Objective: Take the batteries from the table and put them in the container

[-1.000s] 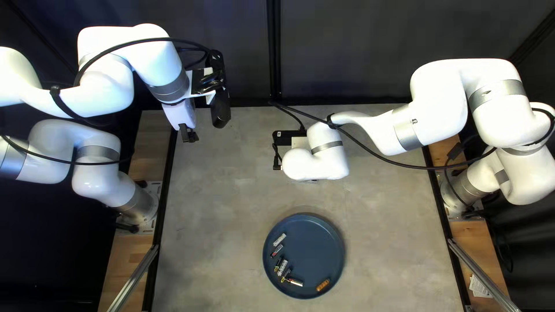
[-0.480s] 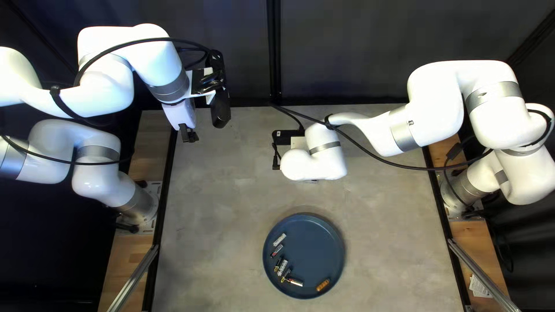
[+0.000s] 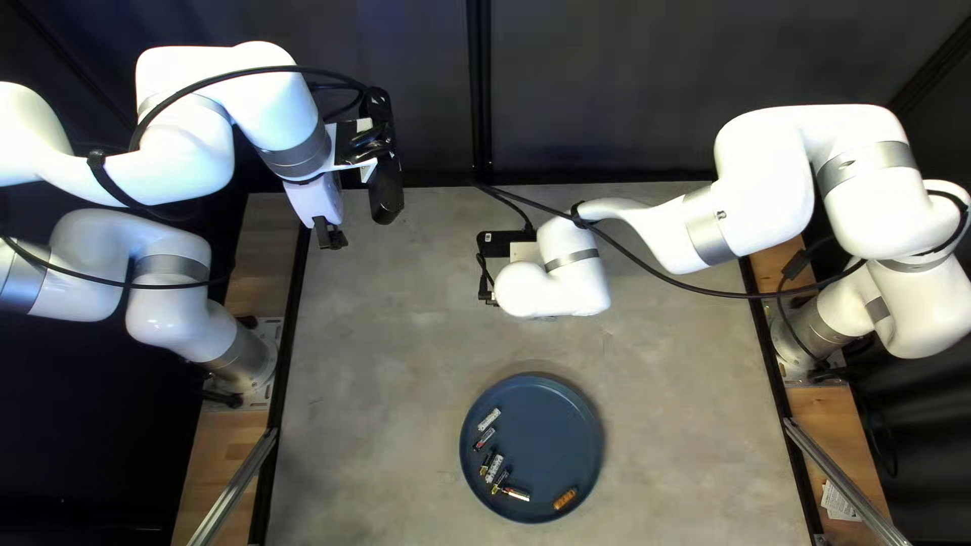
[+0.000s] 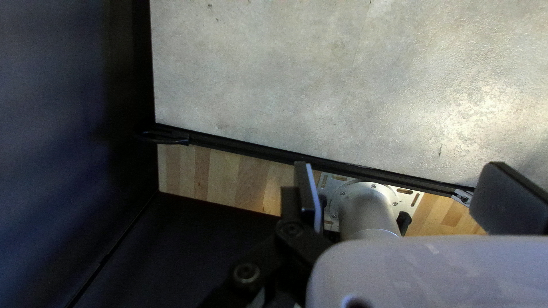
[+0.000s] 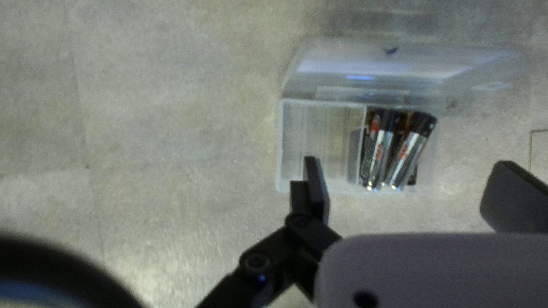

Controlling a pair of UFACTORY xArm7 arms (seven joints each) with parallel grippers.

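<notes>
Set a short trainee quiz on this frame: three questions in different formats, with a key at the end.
1. True or false: the right claw is shut on a battery.

2. Multiple choice: on the blue tray, where does the orange battery lie?
A) Crossed over another battery
B) Apart from the other batteries
C) Upright in the middle

3. Fill in the blank: the lid of the clear container is ____.

Key: 1. False, it is open; 2. B; 3. open
</notes>
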